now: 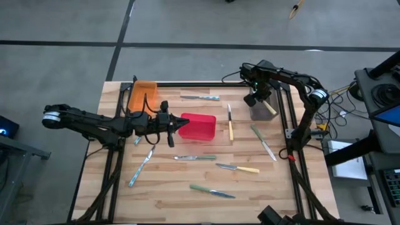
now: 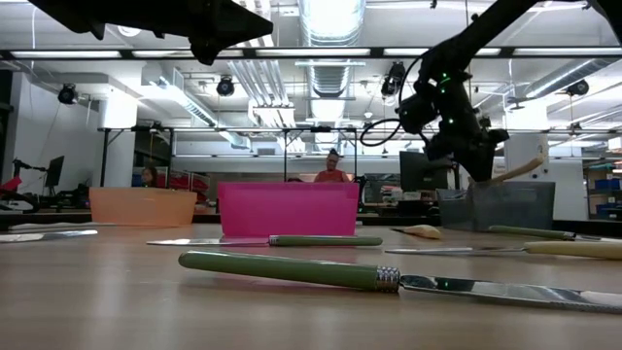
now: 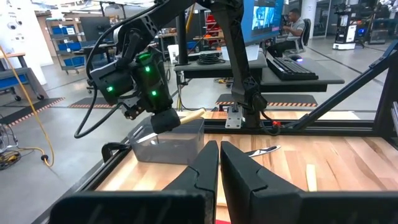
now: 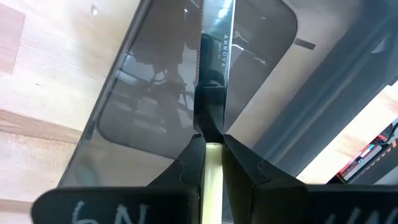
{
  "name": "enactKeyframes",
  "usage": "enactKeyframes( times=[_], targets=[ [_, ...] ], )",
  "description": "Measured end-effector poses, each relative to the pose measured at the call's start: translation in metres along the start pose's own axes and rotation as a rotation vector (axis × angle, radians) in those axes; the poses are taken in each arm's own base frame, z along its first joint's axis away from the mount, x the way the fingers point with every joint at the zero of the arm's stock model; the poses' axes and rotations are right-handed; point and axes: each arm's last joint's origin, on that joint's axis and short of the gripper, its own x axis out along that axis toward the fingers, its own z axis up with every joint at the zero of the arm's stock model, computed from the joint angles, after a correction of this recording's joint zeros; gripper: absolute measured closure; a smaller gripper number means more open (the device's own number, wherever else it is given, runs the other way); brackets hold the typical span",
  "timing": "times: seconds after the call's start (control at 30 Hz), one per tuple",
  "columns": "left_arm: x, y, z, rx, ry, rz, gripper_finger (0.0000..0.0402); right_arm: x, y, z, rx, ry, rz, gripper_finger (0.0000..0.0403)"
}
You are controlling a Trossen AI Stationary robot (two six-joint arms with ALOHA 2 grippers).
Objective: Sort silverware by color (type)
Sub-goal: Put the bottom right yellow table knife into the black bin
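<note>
- Two arms are seen over the wooden table [image 1: 162, 200]; the right gripper [image 1: 257, 95] is held above the grey bin [image 1: 260, 111] near the table's far right edge, and the left gripper [image 1: 177, 124] hangs just beside the red bin [image 1: 200, 127] at mid-table.
- A yellow-handled knife [image 4: 211, 93] is pinched in the nearly closed right fingers [image 4: 245, 171]; its blade is pointed down into the grey bin, while its handle juts out toward the right rail.
- Nothing is held by the left gripper, whose fingers [image 3: 205, 171] are pressed together.
- An orange bin [image 1: 143, 94] is placed at the far left corner, close to the table's edge.
- Eight more utensils are seen loose on the boards: a blue-handled piece [image 1: 201, 97] near the far edge, a yellow-handled one [image 1: 230, 123] just right of the red bin, a green-handled one [image 1: 263, 142] toward the right rail, a green-handled knife [image 1: 195, 157] below the red bin, a yellow-handled piece [image 1: 239, 167] beside it, a green-handled piece [image 1: 212, 190] nearer the front edge, a blue-handled knife [image 1: 141, 167] on the left, and another blue-handled piece partly hidden under the left arm.
- Bare board is left along the front edge and at the front left corner.
- A person [image 2: 332, 167] is seen in the room beyond the table.
</note>
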Motion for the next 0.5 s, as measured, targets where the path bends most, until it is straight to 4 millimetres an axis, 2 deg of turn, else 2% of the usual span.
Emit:
enactKeyframes(
  times=[0.5],
  targets=[
    [0.0,0.0,0.0,0.0,0.002,0.0,0.0402,0.011,0.002,-0.001,-0.004,0.004,-0.001,0.0375]
  ],
)
